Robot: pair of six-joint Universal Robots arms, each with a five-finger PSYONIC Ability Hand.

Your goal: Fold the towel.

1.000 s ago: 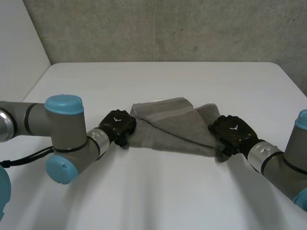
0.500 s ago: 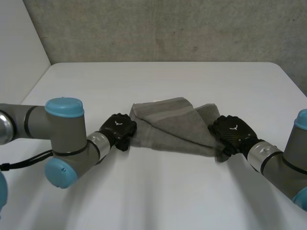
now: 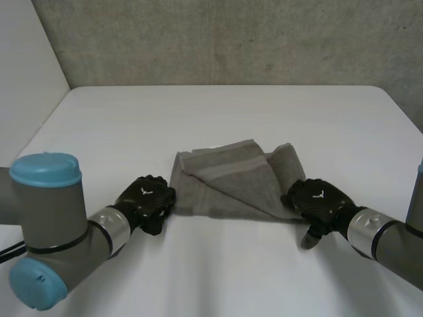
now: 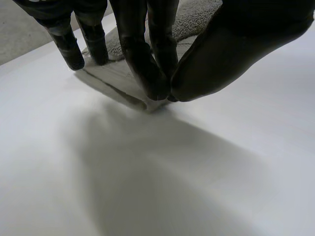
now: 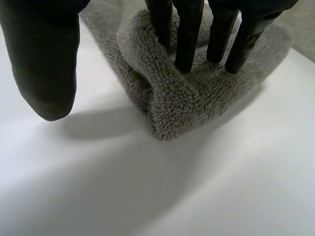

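Grey towel point(image 3: 228, 195) (a paler band point(image 3: 228, 173) across it) on white table point(image 3: 218, 112)

The table point(image 3: 218, 112) is white and smooth. Its two far corners are round. It is wide and reaches almost from one side of the head view to the other. Behind the table stands a grey wall point(image 3: 231, 39). It looks rough, like concrete, and has small dark spots on it. To the left there is a plain white wall or board point(image 3: 26, 72) that meets the grey wall in a corner. The light is soft and even, and the table top looks bright.
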